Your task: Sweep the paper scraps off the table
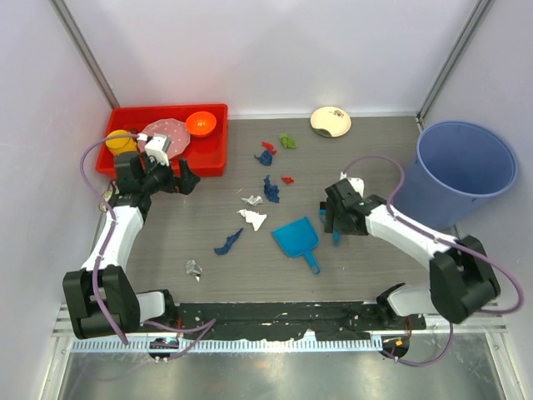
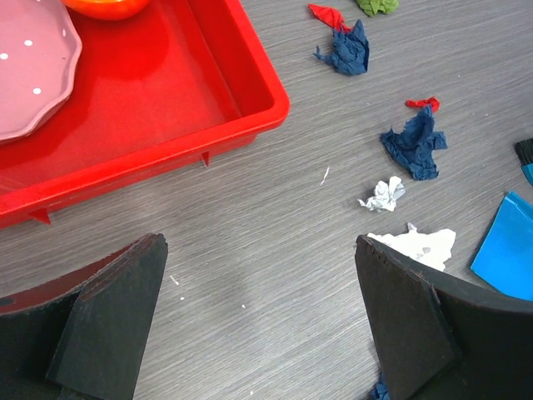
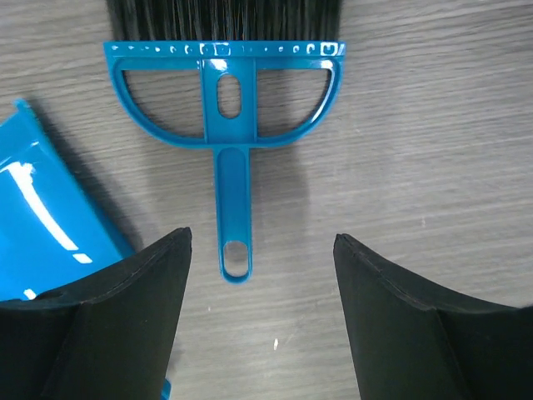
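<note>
Several small paper scraps lie mid-table: red [image 1: 268,147], green [image 1: 288,141], dark blue [image 1: 271,190], silvery [image 1: 252,200], white [image 1: 252,219], dark blue [image 1: 227,242] and silvery [image 1: 193,267]. My left gripper [image 1: 185,179] is open and empty beside the red tray, left of the scraps. Its wrist view shows the gripper [image 2: 262,308] over bare table [image 2: 250,217], with dark blue [image 2: 415,143], silvery [image 2: 383,194] and white [image 2: 420,244] scraps ahead. My right gripper [image 1: 331,215] is open over the blue hand brush [image 1: 336,237]. The brush handle [image 3: 233,208] ends between my open fingers [image 3: 133,317], untouched.
A blue dustpan [image 1: 296,237] lies left of the brush, also in the right wrist view [image 3: 42,217]. A red tray [image 1: 212,158] with a pink plate and an orange bowl stands back left. A blue bin [image 1: 465,167] stands at right. A small round dish [image 1: 331,122] sits at the back.
</note>
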Tool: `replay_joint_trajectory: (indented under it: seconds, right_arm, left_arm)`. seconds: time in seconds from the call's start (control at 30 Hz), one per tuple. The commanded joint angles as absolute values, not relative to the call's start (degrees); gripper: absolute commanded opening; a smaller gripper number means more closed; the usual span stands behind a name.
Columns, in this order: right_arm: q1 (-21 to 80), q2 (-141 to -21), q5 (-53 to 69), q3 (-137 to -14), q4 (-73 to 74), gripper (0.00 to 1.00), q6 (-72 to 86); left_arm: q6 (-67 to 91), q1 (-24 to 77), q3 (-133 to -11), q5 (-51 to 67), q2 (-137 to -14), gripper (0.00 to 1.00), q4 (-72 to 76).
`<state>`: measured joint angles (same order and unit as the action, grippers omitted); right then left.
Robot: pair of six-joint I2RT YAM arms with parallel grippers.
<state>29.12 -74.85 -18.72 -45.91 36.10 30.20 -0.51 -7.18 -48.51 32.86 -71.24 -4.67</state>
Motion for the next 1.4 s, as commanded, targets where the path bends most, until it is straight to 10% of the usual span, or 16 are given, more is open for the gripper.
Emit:
replay_joint_trajectory:
  seconds: [0.0,0.2,0.5,0.87,1.03,1.37]
  right_arm:
    - [28.65,-81.9,-18.1,-45.88,31.82,0.74,29.53]
    - [28.74,-85.43,-17.67,-44.48,29.98,0.61,30.23]
    - [28.57,-83.77,-15.81,-44.03,30.67,0.01,29.45]
    - [28.65,-72.87,-9.33,-60.62,44.29,0.01,24.35]
    - [29.26,-73.03,12.27,-65.91,45.18,0.01,24.78]
    - [34.19,-82.61,27.06,-78.56,45.52,0.01,26.81]
  left_arm:
    - [-0.79,-7.12,-49.83,34.37,-70.31,1.0,-4.22]
    - [-0.7,-7.12,-49.92,34.72,-69.96,1.0,-4.22]
    - [-1.05,-7.12,-50.71,36.11,-70.4,1.0,-5.88]
    - [-20.98,4.82,-57.56,43.15,-68.56,0.96,-19.24]
    - [-29.68,12.29,-64.23,45.53,-70.22,0.96,-23.89]
    - [-63.53,30.76,-80.16,28.57,-74.0,1.0,-53.34]
